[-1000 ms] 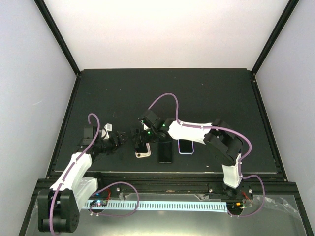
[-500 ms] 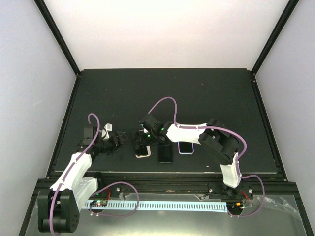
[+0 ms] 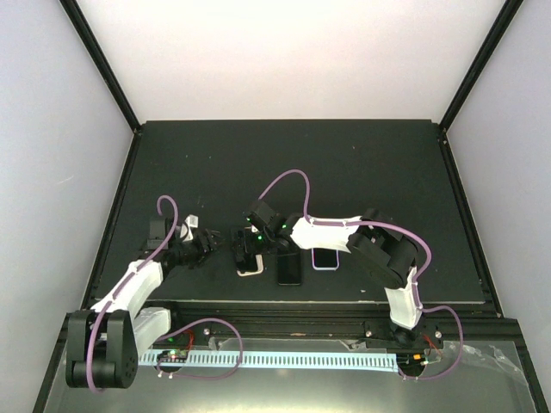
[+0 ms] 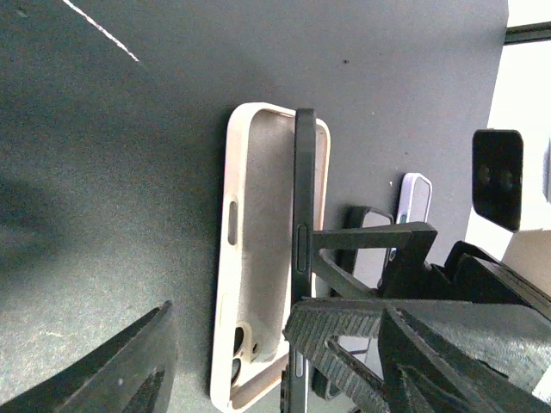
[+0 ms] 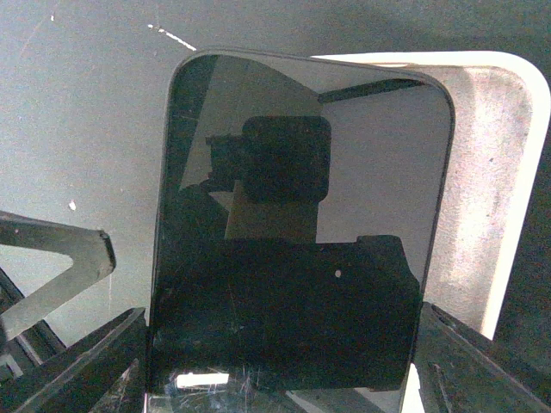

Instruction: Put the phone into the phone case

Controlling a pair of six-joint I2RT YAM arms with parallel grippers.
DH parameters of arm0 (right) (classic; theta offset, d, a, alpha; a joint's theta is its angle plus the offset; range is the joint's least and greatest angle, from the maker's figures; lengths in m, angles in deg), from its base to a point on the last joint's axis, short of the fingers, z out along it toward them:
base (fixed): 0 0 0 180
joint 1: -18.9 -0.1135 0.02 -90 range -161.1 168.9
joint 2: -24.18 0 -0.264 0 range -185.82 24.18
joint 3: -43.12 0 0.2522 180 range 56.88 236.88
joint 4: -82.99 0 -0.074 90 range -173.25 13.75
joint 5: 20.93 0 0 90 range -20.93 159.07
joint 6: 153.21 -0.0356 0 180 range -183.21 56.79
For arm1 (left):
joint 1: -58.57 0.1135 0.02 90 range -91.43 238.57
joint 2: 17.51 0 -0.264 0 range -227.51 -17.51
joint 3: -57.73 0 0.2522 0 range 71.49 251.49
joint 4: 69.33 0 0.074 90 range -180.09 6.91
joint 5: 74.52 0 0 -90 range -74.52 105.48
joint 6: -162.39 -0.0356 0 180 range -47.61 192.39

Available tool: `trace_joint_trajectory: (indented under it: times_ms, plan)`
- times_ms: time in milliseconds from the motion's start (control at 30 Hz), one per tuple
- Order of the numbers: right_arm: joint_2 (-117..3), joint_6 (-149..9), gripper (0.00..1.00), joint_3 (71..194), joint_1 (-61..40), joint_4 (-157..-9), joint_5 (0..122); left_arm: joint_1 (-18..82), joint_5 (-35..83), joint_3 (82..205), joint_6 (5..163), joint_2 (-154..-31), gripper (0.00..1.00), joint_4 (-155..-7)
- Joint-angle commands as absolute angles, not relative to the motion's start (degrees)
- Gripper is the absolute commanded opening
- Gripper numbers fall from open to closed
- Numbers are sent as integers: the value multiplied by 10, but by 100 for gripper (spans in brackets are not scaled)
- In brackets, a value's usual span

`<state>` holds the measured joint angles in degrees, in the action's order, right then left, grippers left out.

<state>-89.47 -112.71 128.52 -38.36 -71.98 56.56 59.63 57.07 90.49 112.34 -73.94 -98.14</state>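
My right gripper clamped across phone, on edge in case; left gripper jaws apart, left of case; advice: brace case, lower phone flat, press corners.

— Where does the left arm sit?
— Low, reaching forward and inward, the left pincer with its fingers apart, holding nothing
— And the right arm?
— Bent at the elbow, stretched leftward, the right pincer clamped on the phone
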Motion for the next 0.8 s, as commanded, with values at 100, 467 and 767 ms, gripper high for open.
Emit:
trace_joint_trajectory:
  times_ms: [100,467,767]
  plan:
    - [-902,-1132,79,1282,-387,-729,577,599,617,890,1141,-786,55,-871]
    - [-898,-1131,79,1273,-387,-748,563,589,653,867,1187,-872,45,-734]
    - [-891,-1134,79,1268,-387,-756,558,578,645,865,1186,-905,26,-712]
